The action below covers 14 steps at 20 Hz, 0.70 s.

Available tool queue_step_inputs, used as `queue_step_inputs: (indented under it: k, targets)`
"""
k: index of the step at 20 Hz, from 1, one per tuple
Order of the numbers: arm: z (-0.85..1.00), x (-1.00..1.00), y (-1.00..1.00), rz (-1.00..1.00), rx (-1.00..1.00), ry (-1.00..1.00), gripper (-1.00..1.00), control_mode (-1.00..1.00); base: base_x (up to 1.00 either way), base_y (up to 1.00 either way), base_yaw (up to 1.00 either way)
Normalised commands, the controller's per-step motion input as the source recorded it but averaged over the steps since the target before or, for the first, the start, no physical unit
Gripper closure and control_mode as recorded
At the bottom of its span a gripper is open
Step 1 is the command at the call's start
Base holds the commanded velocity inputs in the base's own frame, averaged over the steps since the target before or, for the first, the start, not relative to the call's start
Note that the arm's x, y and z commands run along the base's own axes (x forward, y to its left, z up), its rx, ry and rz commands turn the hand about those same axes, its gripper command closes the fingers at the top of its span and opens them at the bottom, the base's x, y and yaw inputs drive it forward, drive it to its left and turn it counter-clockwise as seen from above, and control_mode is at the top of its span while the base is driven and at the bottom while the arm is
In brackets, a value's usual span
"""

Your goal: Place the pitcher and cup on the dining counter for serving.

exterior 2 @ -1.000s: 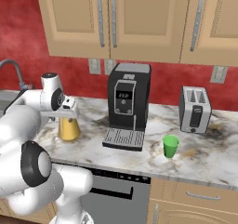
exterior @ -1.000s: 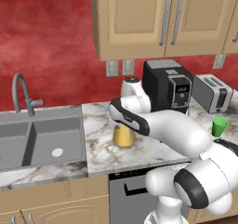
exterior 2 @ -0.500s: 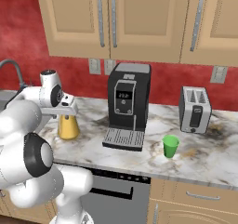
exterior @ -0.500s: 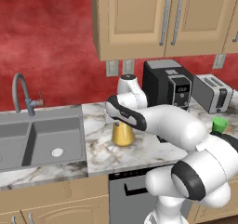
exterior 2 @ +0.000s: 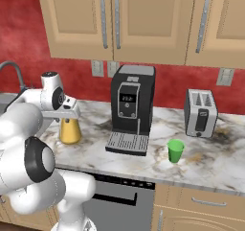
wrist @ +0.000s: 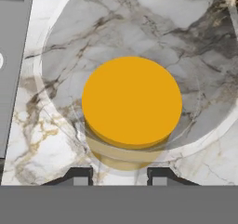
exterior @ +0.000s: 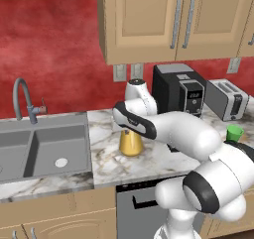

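Note:
The pitcher (exterior: 131,143) (exterior 2: 70,132) stands upright on the marble counter between the sink and the coffee machine, its lower part holding orange-yellow liquid. My gripper (exterior: 130,129) (exterior 2: 67,116) hangs directly over its mouth, pointing down. In the hand view I look straight down into the pitcher (wrist: 131,102). The gripper (wrist: 119,177) is open there, with both fingertips (wrist: 79,176) apart at the near rim and the pitcher's clear handle between them. The green cup (exterior: 234,132) (exterior 2: 175,151) stands apart, further right on the counter in front of the toaster. The dining counter is out of view.
A black coffee machine (exterior 2: 131,108) stands just right of the pitcher, with a silver toaster (exterior 2: 201,112) beyond it. The grey sink (exterior: 42,144) with its faucet (exterior: 24,99) lies to the left. Wall cabinets (exterior 2: 143,19) hang above the counter.
My hand has shifted slightly toward the sink and risen a little over the pitcher's mouth. The pitcher has shifted slightly toward the sink too, and the cup has stayed where it was.

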Motion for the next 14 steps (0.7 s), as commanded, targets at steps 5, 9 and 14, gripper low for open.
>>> queue_step_inputs:
  k: [5, 9, 14]
  targets:
    - [0.01, -0.19, 0.00, 0.00, 0.00, -0.01, 1.00, -1.00, 0.00, 0.00, 0.00]
    - [0.20, -0.48, 0.00, 0.00, 0.00, -0.07, 1.00, -1.00, 0.00, 0.00, 0.00]
    - [0.46, -0.54, 0.00, 0.00, 0.00, -0.10, 1.00, -1.00, 0.00, 0.00, 0.00]
